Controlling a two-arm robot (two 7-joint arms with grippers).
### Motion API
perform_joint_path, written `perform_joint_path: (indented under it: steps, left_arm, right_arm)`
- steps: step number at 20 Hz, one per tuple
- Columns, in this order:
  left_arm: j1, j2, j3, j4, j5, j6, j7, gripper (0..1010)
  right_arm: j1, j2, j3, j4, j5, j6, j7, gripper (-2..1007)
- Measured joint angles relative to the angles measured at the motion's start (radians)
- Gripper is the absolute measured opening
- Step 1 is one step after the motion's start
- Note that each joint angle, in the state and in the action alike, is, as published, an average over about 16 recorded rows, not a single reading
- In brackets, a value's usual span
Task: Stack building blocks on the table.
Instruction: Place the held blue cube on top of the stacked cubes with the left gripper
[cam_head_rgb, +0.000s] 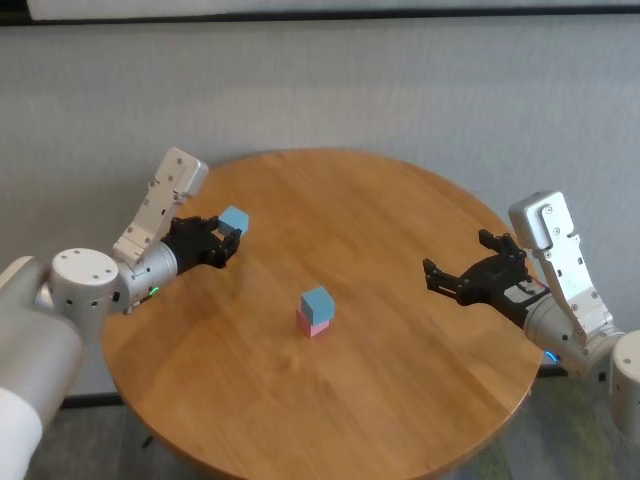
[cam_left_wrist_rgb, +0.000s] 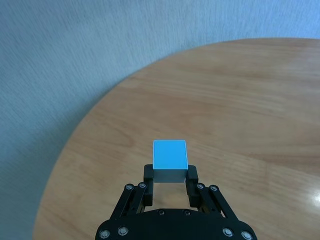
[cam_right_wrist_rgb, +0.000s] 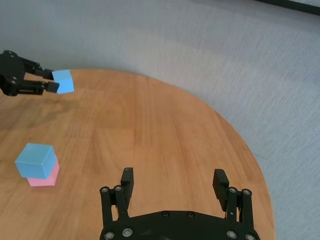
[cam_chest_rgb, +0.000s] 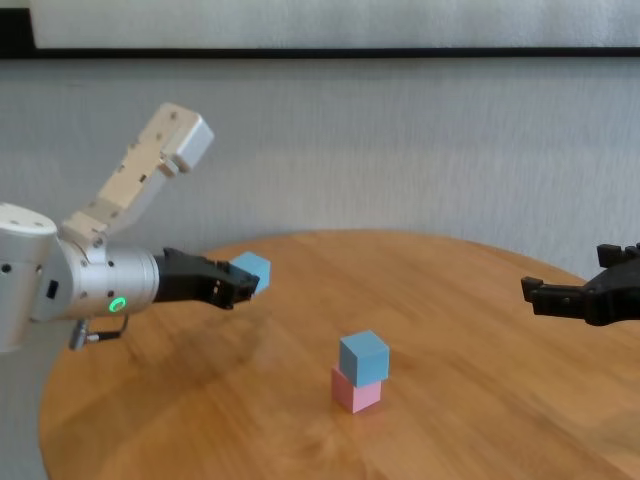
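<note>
Where the round wood-grain table (cam_head_rgb: 400, 400) shows its middle, item one: a two-cube stack, a light blue cube (cam_head_rgb: 317, 303) seated on a pale pink cube (cam_head_rgb: 312, 324), the upper one turned slightly askew to the lower. Both sit well apart from every edge.

Item two: a second light blue cube (cam_head_rgb: 235, 220), pinched between the fingertips of the left gripper (cam_head_rgb: 229, 238), jaws narrow on its sides. It hangs above the table's left edge, clear of the surface, far from the stack.

Item three: the right gripper (cam_head_rgb: 457, 272), jaws spread wide with nothing between them, poised above the table near its right edge, fingers pointing toward the centre and well apart from the stack.
</note>
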Motion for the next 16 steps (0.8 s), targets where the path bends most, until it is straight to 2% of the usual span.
perform_joint_path:
  steps: [9, 16]
  left_arm:
    - [0.128, 0.083, 0.008, -0.337, -0.011, 0.137, 0.011, 395]
    - [0.209, 0.153, 0.029, -0.571, -0.014, 0.237, -0.019, 395]
  right_arm:
    - [0.000, 0.000, 0.000, 0.000, 0.000, 0.000, 0.000, 1001]
    - [0.000, 0.000, 0.000, 0.000, 0.000, 0.000, 0.000, 1001]
